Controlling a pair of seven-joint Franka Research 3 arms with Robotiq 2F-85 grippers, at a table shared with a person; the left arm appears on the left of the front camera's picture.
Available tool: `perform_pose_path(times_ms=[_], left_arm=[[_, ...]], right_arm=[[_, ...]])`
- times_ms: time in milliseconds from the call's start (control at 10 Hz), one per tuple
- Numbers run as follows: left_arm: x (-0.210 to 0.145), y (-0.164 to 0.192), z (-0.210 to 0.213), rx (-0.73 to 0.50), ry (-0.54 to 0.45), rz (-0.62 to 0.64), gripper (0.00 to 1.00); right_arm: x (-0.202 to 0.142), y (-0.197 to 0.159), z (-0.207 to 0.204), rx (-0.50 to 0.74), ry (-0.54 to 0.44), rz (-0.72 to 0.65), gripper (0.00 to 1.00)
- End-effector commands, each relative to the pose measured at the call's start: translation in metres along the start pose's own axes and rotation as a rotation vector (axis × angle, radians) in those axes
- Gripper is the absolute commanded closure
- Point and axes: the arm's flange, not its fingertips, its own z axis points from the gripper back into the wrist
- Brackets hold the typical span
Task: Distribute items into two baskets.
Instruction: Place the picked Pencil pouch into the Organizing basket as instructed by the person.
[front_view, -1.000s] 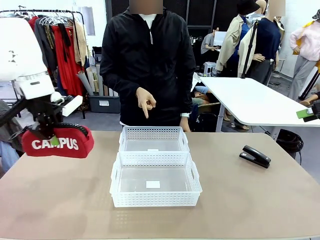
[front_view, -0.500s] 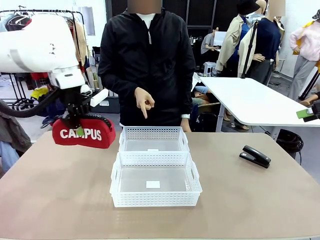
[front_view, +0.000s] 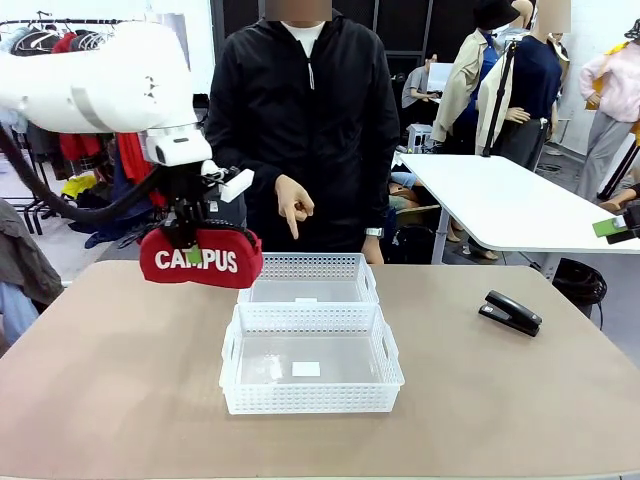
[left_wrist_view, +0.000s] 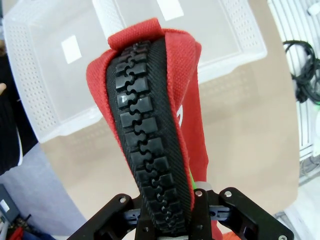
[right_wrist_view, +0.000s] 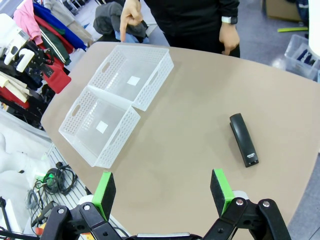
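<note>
Two latticed plastic baskets (front_view: 310, 398); soft pouch (front_view: 200, 262)

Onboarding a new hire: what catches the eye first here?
The red CAMPUS pouch, clamped in the left gripper, hangs in the air left of the far basket. Just behind, the person's hand points down toward that basket. A black stapler lies alone on the table, far right.

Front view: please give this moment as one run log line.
left pincer: shut on red pouch, raised by far basket | right pincer: open, empty | stapler: on table | near basket: empty | person's hand: pointing down
</note>
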Motion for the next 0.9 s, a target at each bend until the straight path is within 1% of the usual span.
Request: perform_pose_path(times_ms=[0,300,600,800], left_arm=[[0.015,0.015,0.008,-0.017,-0.003,0.034,1.00],[0.047,0.043,0.003,-0.060,-0.001,0.118,1.00],[0.073,0.064,0.000,-0.074,0.009,0.159,1.00],[0.087,0.077,-0.003,-0.059,0.018,0.185,1.00]], right_arm=[[0.001,0.000,0.000,0.011,-0.017,0.011,0.00],[0.001,0.000,0.000,0.011,-0.017,0.011,0.00],[0.001,0.000,0.000,0.011,-0.017,0.011,0.00],[0.001,0.000,0.000,0.011,-0.017,0.011,0.00]])
